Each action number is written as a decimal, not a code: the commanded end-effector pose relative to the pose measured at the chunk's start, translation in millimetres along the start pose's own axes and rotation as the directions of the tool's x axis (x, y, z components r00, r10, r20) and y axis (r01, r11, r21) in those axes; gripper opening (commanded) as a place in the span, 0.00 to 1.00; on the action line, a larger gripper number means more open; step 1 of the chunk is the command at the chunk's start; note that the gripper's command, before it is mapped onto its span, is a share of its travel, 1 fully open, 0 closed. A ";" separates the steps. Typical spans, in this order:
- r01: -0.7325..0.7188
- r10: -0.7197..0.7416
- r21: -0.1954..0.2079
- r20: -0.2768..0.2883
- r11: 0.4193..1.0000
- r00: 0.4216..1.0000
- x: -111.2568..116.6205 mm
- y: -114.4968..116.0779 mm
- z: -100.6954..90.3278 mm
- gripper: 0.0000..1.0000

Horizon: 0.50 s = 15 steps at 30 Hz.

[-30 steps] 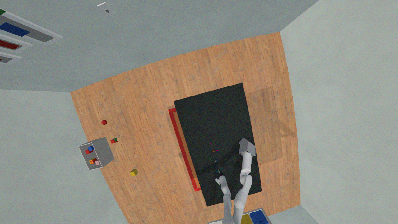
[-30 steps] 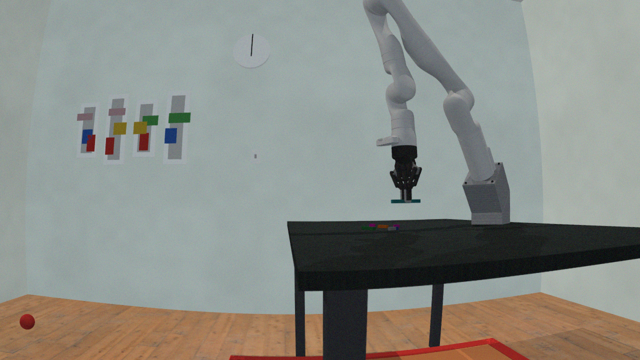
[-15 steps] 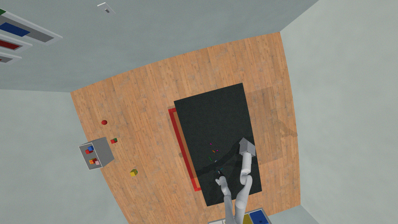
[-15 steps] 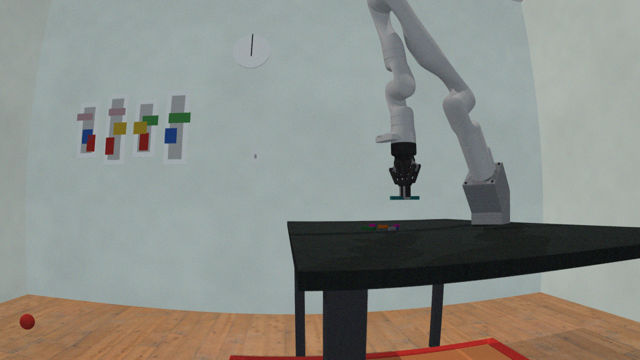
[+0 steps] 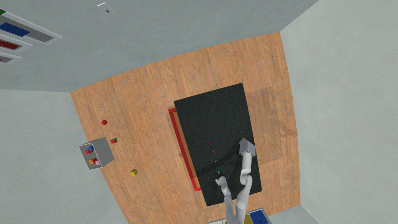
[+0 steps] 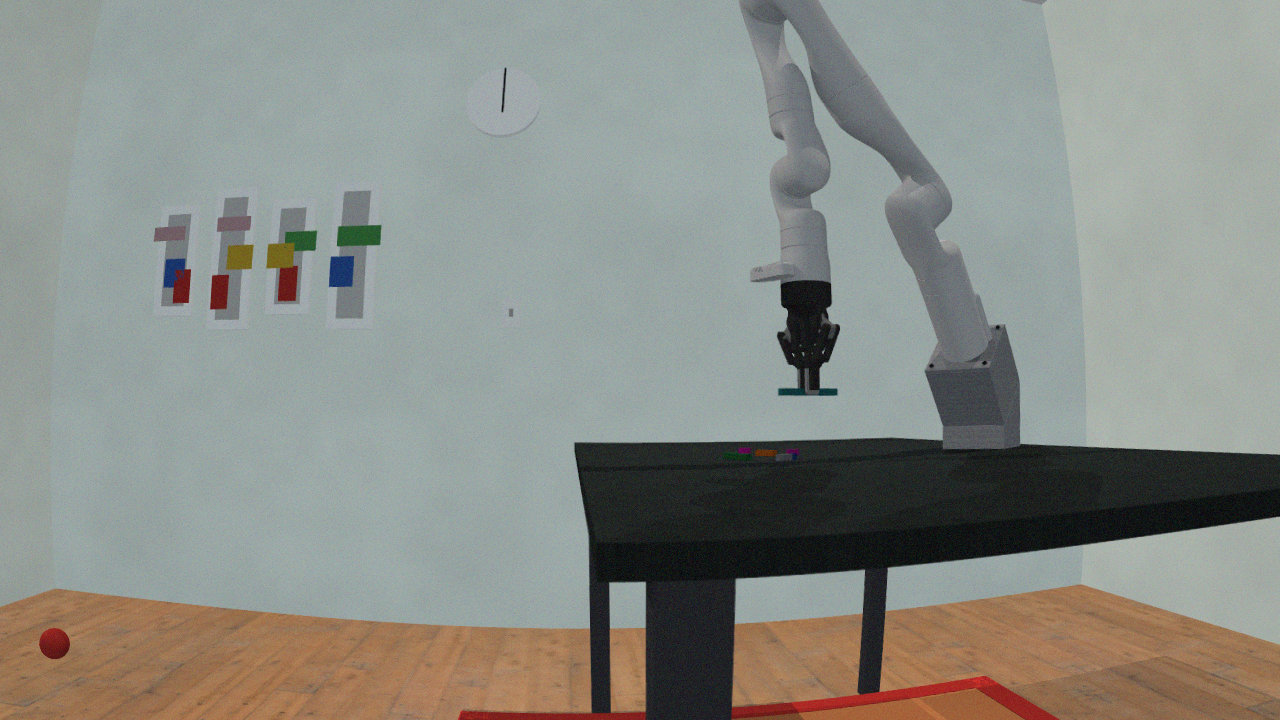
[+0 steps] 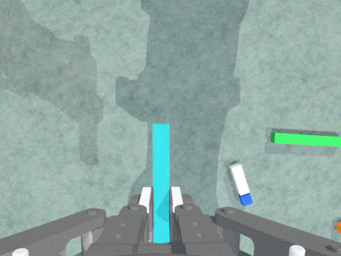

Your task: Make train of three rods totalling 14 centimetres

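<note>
My gripper (image 7: 161,201) is shut on the turquoise rod (image 7: 160,180) and holds it level, well above the black table; it also shows in the side view (image 6: 807,391). Below me on the table lie a green rod (image 7: 305,139), a grey rod (image 7: 238,178) with a small blue rod (image 7: 246,200) at its end, and an orange rod (image 7: 338,227) at the right edge of the wrist view. In the overhead view I see two small magenta rods (image 5: 210,143) (image 5: 217,150), the orange rod (image 5: 213,151) and the green rod (image 5: 210,158) ahead of my gripper (image 5: 219,171).
The arm's grey base (image 6: 972,394) stands on the table to the right of the rods. A red-edged mat (image 5: 183,147) lies on the floor along the table's left side. A grey box with blocks (image 5: 95,153) stands on the floor far left.
</note>
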<state>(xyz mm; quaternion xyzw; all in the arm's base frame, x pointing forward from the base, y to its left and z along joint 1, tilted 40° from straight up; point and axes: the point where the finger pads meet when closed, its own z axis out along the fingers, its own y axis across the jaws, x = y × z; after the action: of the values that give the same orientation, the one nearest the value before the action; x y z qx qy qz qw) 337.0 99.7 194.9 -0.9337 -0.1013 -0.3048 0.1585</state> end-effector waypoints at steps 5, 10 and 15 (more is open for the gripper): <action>-0.007 0.007 -0.006 -0.003 1.000 1.000 0.6 3.1 -2.1 0.05; -0.007 0.007 -0.006 -0.003 1.000 1.000 0.6 3.1 -2.7 0.05; -0.007 0.007 -0.006 -0.003 1.000 1.000 0.6 3.1 -2.9 0.05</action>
<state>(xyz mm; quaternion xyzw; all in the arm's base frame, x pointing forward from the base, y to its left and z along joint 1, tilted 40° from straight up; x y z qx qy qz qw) 336.6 96.8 196.6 -0.9339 -0.0984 -0.3055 0.1573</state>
